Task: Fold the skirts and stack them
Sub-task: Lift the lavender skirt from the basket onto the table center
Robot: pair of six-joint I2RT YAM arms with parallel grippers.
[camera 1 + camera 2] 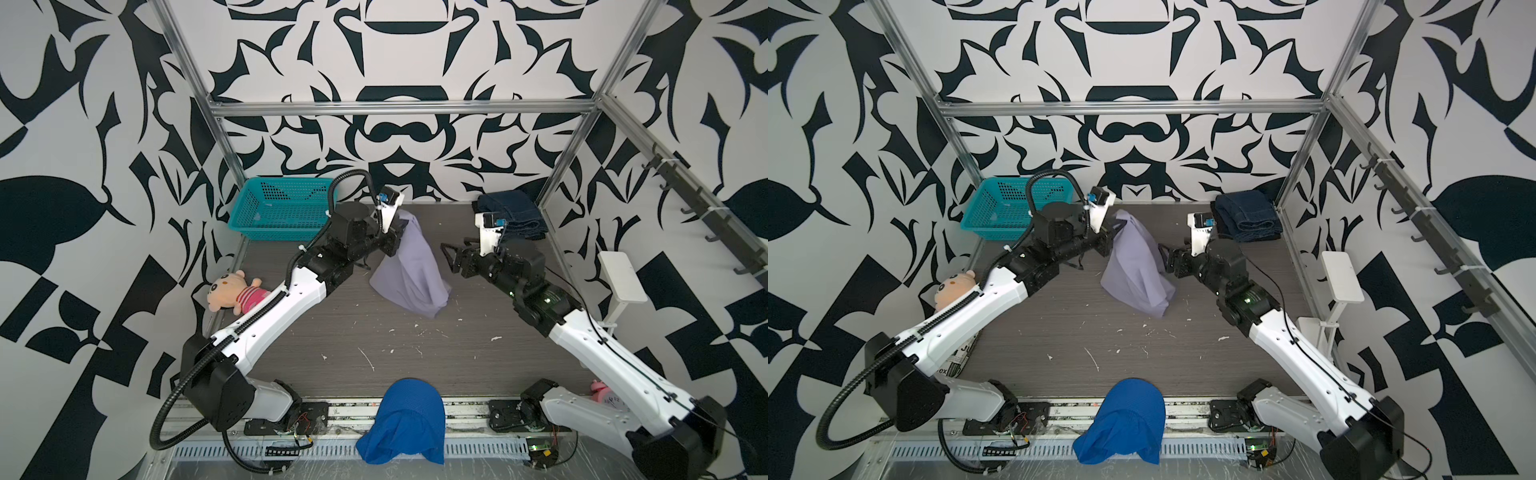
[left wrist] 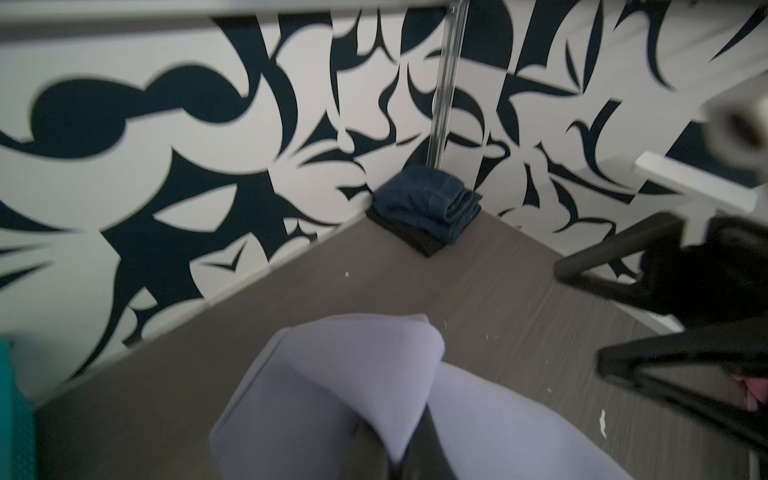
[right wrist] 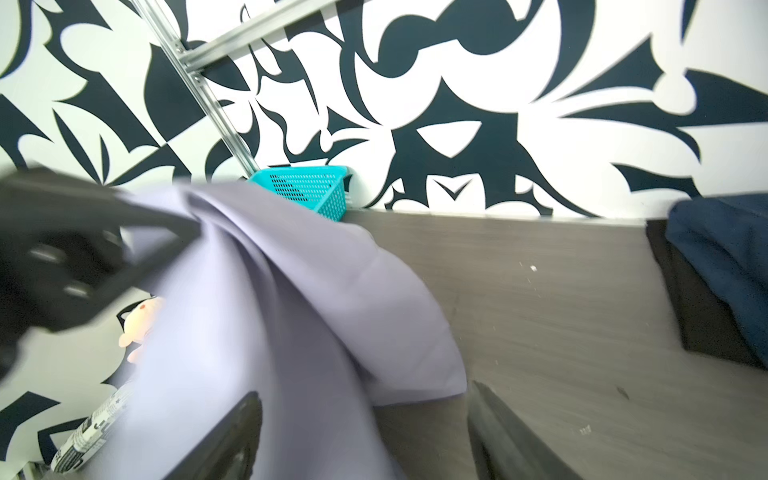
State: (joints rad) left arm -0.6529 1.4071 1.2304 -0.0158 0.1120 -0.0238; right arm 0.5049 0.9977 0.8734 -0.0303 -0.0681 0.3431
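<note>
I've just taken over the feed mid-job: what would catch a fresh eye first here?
The lavender skirt hangs from the shut left gripper over the rear middle of the table, its lower end bunched on the surface, with the right gripper open just beside it. In the far right corner the denim skirt sits folded on the black skirt. A bright blue cap lies over the front edge.

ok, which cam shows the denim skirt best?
Left wrist: the denim skirt is whole, sharp and unobstructed, folded on top of the black skirt. Both top views show it small, from above, in the far right corner. The right wrist view cuts it off at the frame edge, blurred.
</note>
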